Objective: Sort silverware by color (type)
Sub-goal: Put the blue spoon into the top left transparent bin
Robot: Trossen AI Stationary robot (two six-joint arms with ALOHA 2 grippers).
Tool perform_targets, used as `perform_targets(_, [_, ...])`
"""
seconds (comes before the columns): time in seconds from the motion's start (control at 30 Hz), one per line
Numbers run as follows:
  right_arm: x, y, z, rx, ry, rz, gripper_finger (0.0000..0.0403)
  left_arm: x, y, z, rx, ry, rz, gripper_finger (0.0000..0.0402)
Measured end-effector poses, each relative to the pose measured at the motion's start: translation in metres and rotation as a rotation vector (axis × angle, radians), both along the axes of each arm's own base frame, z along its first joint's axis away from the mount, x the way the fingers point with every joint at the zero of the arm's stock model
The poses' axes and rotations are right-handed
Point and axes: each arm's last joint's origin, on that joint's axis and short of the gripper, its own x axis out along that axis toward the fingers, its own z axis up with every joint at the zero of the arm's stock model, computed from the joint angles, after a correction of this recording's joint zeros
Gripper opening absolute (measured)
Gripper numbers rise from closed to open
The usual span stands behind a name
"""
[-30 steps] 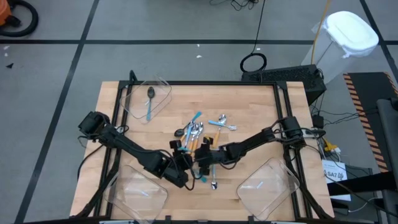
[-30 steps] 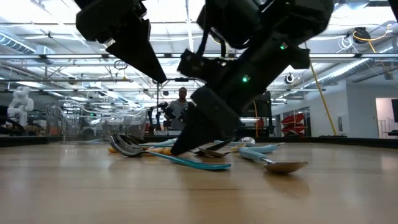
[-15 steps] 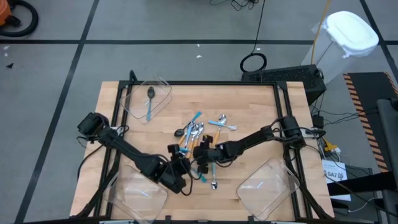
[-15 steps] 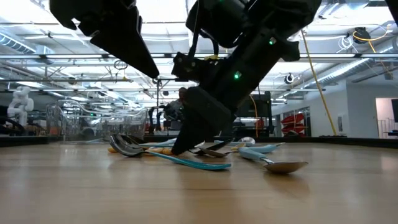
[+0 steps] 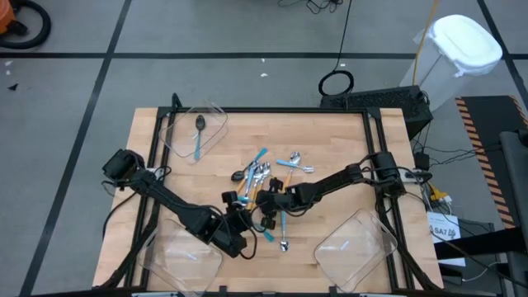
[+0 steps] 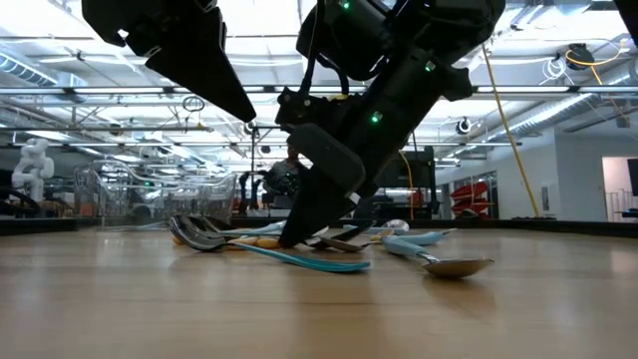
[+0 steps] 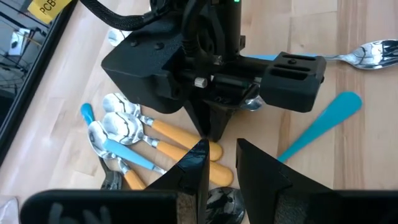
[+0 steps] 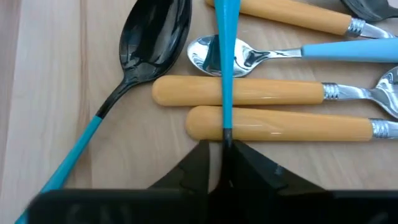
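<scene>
A pile of spoons point(image 5: 264, 173) with orange and light-blue handles lies mid-table. My right gripper point(image 5: 266, 205) reaches into its near side and is shut on a thin blue-handled spoon point(image 8: 225, 74), which crosses two orange handles point(image 8: 249, 92). A black-bowled spoon point(image 8: 155, 37) lies beside them. My left gripper point(image 5: 239, 224) hangs above the table just near-left of the pile. A black spoon bowl on the table shows through its narrow gap. One black-bowled spoon point(image 5: 199, 136) lies in the far-left clear bin point(image 5: 216, 124). My left gripper has nothing between its two fingers; the black spoon bowl lies on the table below. My right gripper pinches the blue handle where it turns dark point(image 8: 226, 132), between its two fingertips. The fingers slant down from the table's right and lie along the spoon. The handle runs on over the orange handles.
Clear bins stand near left point(image 5: 186, 256) and near right point(image 5: 355, 247). A silver spoon point(image 5: 283, 243) and a blue-handled one point(image 6: 309, 259) lie loose between the pile and the near edge. A person point(image 6: 289, 170) stands in the room beyond.
My right gripper has shut on the blue handle at the pile's near side, and its wrist has rolled and tipped a little. The spoons in the pile have stayed where they were.
</scene>
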Motion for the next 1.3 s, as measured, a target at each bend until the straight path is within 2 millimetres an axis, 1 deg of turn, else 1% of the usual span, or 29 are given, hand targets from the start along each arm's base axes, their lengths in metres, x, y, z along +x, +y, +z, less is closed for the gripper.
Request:
perform_targets(0.1, [0.000, 0.000, 0.000, -0.006, 0.002, 0.008, 0.0022, 0.000, 0.000, 0.000, 0.000, 0.000, 0.000, 0.0081])
perform_targets(0.17, [0.000, 0.000, 0.000, -0.014, 0.004, 0.018, 0.0011, 0.000, 0.000, 0.000, 0.000, -0.001, 0.000, 0.0081])
perform_targets(0.33, [-0.001, 0.000, 0.003, -0.023, 0.005, 0.029, 0.0018, 0.000, 0.000, 0.000, 0.001, 0.000, 0.000, 0.0081])
perform_targets(0.5, [-0.006, 0.003, 0.011, -0.054, 0.026, 0.069, 0.0011, 0.000, 0.000, 0.000, 0.001, 0.000, 0.001, 0.0081])
perform_targets(0.8, [-0.022, 0.014, 0.032, -0.094, 0.094, 0.146, 0.0011, 0.000, 0.000, 0.000, -0.004, -0.005, 0.005, 0.0081])
perform_targets(0.9, [-0.029, 0.019, 0.043, -0.110, 0.103, 0.176, 0.0011, 0.000, 0.000, 0.000, -0.007, -0.007, 0.009, 0.0081])
perform_targets(0.97, [-0.033, 0.022, 0.053, -0.122, 0.089, 0.189, 0.0011, 0.000, 0.000, 0.000, -0.013, -0.011, 0.015, 0.0081])
perform_targets(1.13, [-0.045, 0.030, 0.068, -0.194, 0.097, 0.207, 0.0011, 0.000, 0.000, 0.000, -0.040, -0.026, 0.048, 0.0081])
perform_targets(1.3, [-0.050, 0.034, 0.085, -0.192, 0.051, 0.226, 0.0011, -0.002, -0.001, -0.001, -0.075, -0.023, 0.065, 0.0081])
